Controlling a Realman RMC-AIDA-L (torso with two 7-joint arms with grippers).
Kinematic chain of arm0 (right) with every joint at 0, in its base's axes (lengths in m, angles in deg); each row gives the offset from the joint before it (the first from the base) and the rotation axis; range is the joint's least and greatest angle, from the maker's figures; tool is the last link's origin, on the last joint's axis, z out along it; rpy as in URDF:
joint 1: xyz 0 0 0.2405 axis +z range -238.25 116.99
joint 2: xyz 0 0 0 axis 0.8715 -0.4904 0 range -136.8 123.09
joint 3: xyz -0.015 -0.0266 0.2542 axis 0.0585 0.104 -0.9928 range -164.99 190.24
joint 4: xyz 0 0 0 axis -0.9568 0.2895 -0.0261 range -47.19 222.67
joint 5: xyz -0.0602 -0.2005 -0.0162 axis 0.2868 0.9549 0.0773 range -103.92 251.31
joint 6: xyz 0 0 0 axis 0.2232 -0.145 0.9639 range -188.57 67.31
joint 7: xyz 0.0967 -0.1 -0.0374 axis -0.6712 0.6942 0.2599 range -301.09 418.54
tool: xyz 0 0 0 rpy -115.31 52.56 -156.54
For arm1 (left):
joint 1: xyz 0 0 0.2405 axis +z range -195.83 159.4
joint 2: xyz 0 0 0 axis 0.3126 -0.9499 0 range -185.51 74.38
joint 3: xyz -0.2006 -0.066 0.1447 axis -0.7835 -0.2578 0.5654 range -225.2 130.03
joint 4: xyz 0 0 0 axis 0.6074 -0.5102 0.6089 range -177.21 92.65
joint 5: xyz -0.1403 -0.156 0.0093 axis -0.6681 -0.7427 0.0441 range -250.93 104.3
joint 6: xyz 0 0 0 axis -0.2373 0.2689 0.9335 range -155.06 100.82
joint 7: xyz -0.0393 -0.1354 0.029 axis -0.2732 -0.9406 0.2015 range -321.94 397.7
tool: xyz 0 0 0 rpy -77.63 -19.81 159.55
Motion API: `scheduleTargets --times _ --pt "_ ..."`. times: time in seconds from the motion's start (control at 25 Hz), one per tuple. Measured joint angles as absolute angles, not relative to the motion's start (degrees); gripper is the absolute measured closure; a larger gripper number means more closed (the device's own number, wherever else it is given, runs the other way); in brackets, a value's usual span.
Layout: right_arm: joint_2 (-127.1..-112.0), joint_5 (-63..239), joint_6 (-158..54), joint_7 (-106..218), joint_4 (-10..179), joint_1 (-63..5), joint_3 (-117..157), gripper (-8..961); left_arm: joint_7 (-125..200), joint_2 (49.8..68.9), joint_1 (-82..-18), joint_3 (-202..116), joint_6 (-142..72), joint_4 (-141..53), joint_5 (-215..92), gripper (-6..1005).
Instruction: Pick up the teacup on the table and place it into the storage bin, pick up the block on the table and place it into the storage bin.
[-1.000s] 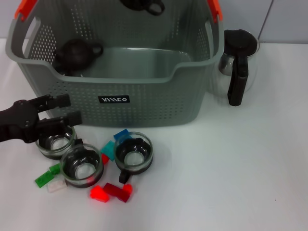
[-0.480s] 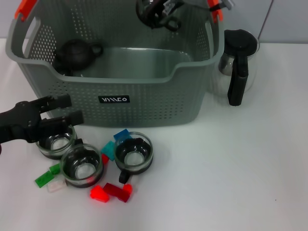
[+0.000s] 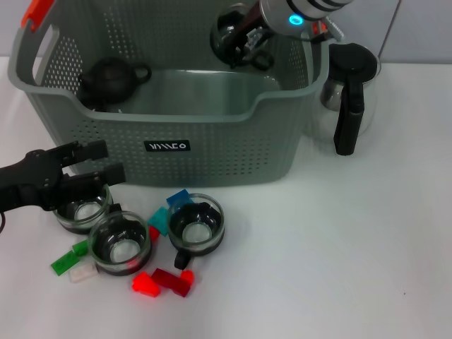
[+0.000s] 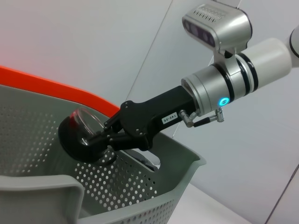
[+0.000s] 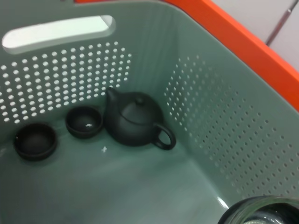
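My right gripper [image 3: 244,37] is shut on a glass teacup [image 3: 229,34] with a black holder, held in the back right of the grey storage bin [image 3: 212,152]. The left wrist view shows the same gripper [image 4: 100,137] clamping that teacup [image 4: 74,133] inside the bin, below its rim. Three more teacups stand on the table in front of the bin: a left one [image 3: 81,209], a middle one [image 3: 120,244] and a right one [image 3: 196,226]. Small blocks lie around them: green [image 3: 65,261], red [image 3: 145,284] and teal [image 3: 161,219]. My left gripper [image 3: 95,162] is open just above the left teacup.
Inside the bin sit a black teapot [image 5: 135,122] and two small black cups [image 5: 84,122] [image 5: 35,141]. A glass coffee pot with a black handle [image 3: 348,95] stands right of the bin. White table stretches to the right of the teacups.
My right gripper has come into the head view from the back with its teacup, nearer and lower in the bin. The left gripper has barely shifted.
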State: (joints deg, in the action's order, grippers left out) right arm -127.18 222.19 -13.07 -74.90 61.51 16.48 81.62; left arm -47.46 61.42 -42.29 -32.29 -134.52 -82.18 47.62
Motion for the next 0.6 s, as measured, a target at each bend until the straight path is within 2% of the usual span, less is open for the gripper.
scheduleTargets --times 0.6 --pt "-127.54 220.2 -14.03 -71.35 64.25 16.43 82.5 857 -47.46 61.5 -42.34 -32.29 -134.1 -82.18 47.62 169"
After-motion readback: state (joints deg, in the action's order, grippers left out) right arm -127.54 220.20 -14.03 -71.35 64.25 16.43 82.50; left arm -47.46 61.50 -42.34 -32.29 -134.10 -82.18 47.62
